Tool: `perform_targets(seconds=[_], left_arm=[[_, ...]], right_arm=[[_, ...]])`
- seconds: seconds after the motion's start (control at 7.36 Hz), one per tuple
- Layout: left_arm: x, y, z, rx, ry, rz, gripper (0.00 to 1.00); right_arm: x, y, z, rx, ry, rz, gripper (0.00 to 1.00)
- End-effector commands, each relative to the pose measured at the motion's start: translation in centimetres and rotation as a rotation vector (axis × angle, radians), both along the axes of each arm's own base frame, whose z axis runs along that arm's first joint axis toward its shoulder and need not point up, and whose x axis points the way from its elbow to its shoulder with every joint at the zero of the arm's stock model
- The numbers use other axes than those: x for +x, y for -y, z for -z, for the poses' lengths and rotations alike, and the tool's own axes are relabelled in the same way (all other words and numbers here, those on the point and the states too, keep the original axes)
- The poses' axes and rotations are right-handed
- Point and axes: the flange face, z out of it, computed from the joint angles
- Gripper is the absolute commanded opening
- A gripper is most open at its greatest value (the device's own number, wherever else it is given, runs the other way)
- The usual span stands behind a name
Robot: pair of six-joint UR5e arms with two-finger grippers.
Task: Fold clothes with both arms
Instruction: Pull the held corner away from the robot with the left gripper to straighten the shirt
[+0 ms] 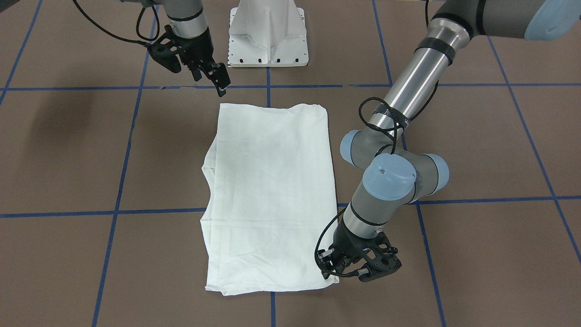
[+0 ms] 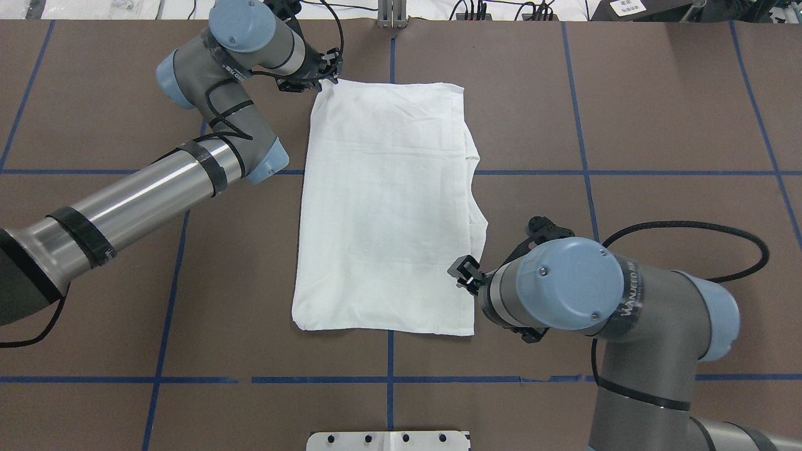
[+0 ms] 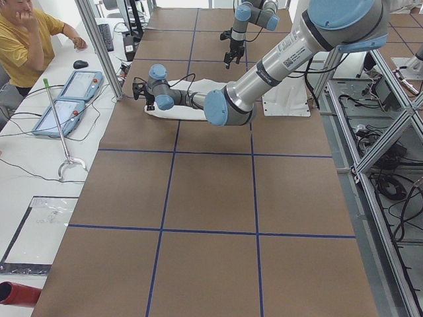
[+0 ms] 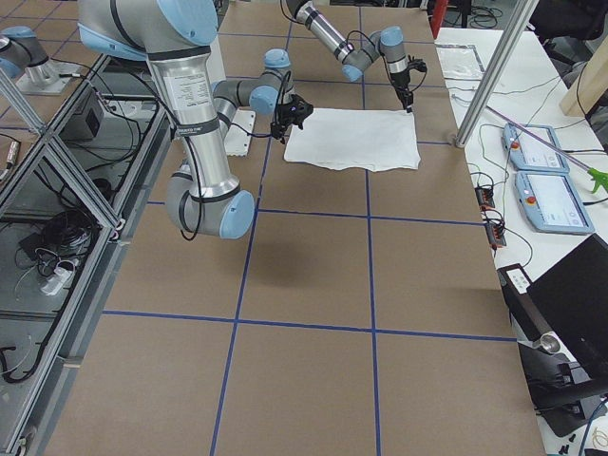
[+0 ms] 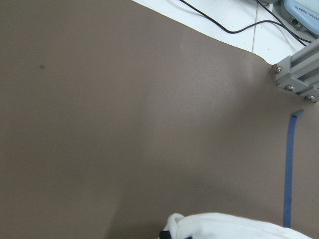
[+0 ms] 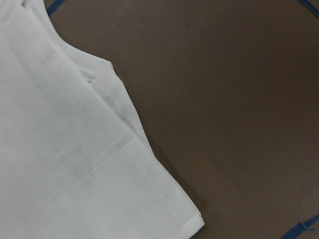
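Left tool [image 1: 327, 269]: down at the far corner of the T-shirt [image 1: 272, 190] on the robot's left side. Jaws are partly open and opening at that corner. The left wrist view has a small rounded bunch of white cloth [image 5: 199, 226] right at its lower edge. Right tool [image 1: 211, 81]: jaws apart, holding nothing, raised above the near right-hand corner, clear of the cloth.

T-shirt: white, folded to a long rectangle, plain face up, faint creases across. It lies flat mid-counter [image 1: 68, 150], long axis running away from the robot. The long edge on the robot's right is uneven, with a lower layer jutting out past the top fold around mid-length. The long edge on the robot's left is straight.

Room: bare brown counter along both long sides, crossed by blue tape lines [image 1: 159, 211]. One tape line runs between the near short edge and the white pedestal base [image 1: 268, 41], which sits apart from the cloth. A strip of bare counter separates the far short edge from the far rim.

View differences: only the right wrist view gives the layering close up, one folded edge [image 6: 107, 82] stepped over another, and a squared corner [image 6: 197, 221]. Only the exterior left view shows a person [image 3: 26, 39] seated at a white side desk with tablet-like pendants [image 3: 80, 84]. The left wrist view catches an aluminium frame bracket [image 5: 294, 74] at the counter's rim.
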Motion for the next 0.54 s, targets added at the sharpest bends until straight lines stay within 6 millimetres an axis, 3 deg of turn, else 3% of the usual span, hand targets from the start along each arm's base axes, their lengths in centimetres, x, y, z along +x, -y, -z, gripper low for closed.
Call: perform_targets(seconds=[0.0,0.14,0.41], left_arm=[[-1.9,-1.3,0.9,0.041,-0.039,0.001,0.48],[-4.5,-3.4,-1.6,0.058,-0.053,0.004,0.48],[-5.4,-4.1,-2.2,0.051,-0.066,-0.021,0.48]], right_arm=[[-4.8,-0.3,0.0,0.058,-0.045,-0.041,1.00],[-6.8,0.2,-0.1,0.027,-0.032,-0.071,1.00],[-9.5,1.0,0.5,-0.095,0.014,-0.195,1.00]])
